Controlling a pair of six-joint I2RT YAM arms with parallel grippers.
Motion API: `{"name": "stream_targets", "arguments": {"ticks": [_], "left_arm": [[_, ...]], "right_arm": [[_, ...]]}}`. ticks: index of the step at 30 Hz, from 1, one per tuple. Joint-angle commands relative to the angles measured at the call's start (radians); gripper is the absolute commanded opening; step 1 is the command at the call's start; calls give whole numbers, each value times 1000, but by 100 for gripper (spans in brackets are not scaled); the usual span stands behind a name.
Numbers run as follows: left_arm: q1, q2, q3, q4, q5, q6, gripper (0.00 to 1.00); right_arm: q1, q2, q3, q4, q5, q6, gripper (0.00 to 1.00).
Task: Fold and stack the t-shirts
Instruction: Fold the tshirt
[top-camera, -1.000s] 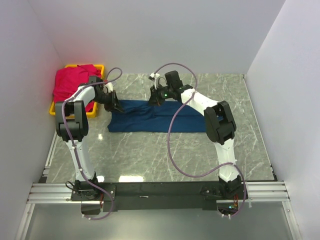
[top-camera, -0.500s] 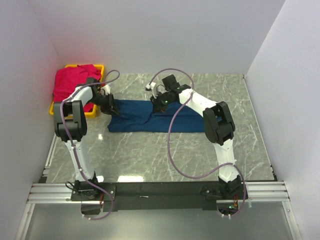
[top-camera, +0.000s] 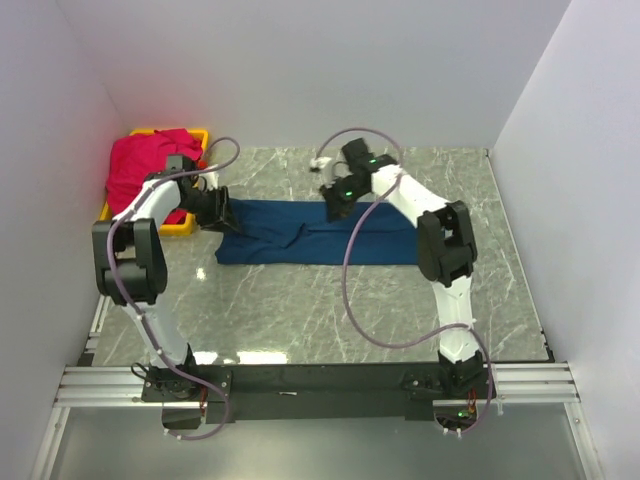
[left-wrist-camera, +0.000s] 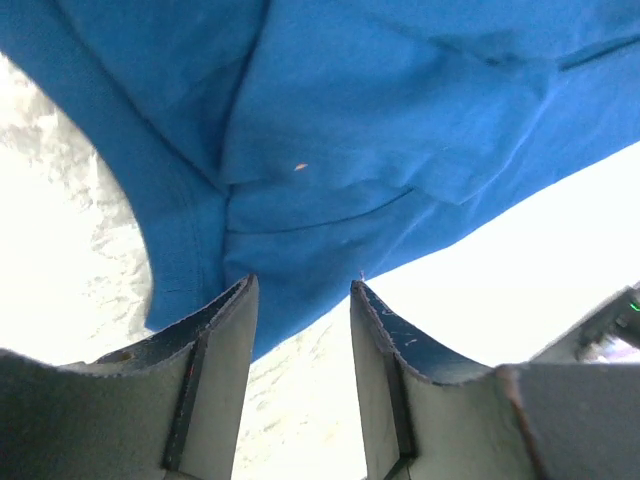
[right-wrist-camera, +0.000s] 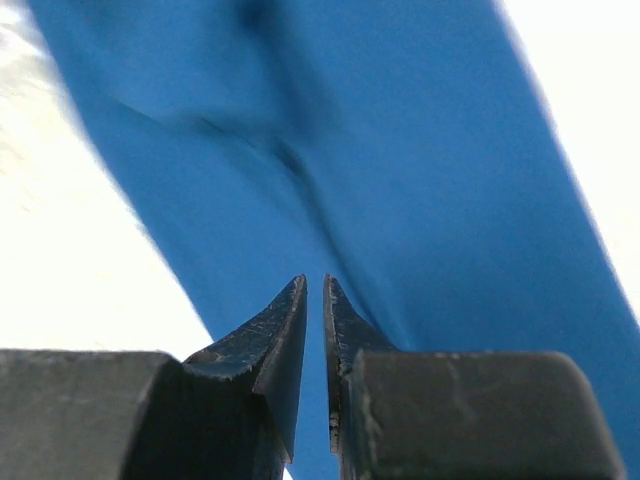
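Observation:
The navy t-shirt (top-camera: 320, 240) lies as a long band across the table's middle, with a wrinkle running toward its far edge. My left gripper (top-camera: 222, 215) is at its left end; in the left wrist view my left gripper (left-wrist-camera: 300, 285) is open and empty, with the shirt's edge (left-wrist-camera: 380, 120) just beyond the tips. My right gripper (top-camera: 333, 205) is at the shirt's far edge; in the right wrist view my right gripper (right-wrist-camera: 315, 280) has its jaws nearly together, empty above the blue cloth (right-wrist-camera: 400, 150). The red-pink t-shirt (top-camera: 145, 165) is heaped in the bin.
The yellow bin (top-camera: 186, 228) stands at the far left against the left wall. White walls close the table on the left, back and right. Grey marble table (top-camera: 300, 310) shows between the shirt and the arm bases.
My right gripper has moved to the right along the shirt's far edge. My left arm's elbow has swung left, while its gripper stays at the shirt's left end. The wrinkle has shifted.

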Motion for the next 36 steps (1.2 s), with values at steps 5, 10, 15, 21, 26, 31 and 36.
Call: {"name": "stream_targets", "arguments": {"ticks": [5, 10, 15, 21, 26, 31, 36], "left_arm": [[-176, -27, -10, 139, -151, -82, 40], [-268, 61, 42, 176, -257, -145, 26], [-282, 176, 152, 95, -367, -147, 15], [-265, 279, 278, 61, -461, -83, 15], [-239, 448, 514, -7, -431, -20, 17], [-247, 546, 877, -22, -354, 20, 34], [-244, 395, 827, 65, -378, 17, 48]], "right_arm": [[-243, -78, -25, -206, 209, -19, 20], [-286, -45, -54, -225, 310, -26, 18], [-284, -16, -114, -249, 381, -43, 17], [-237, -80, -327, -277, 387, -103, 17], [-102, -191, -534, -283, 296, -122, 17], [190, -303, -558, -370, 14, -146, 18], [165, -335, -415, -470, -246, -134, 18]]}}
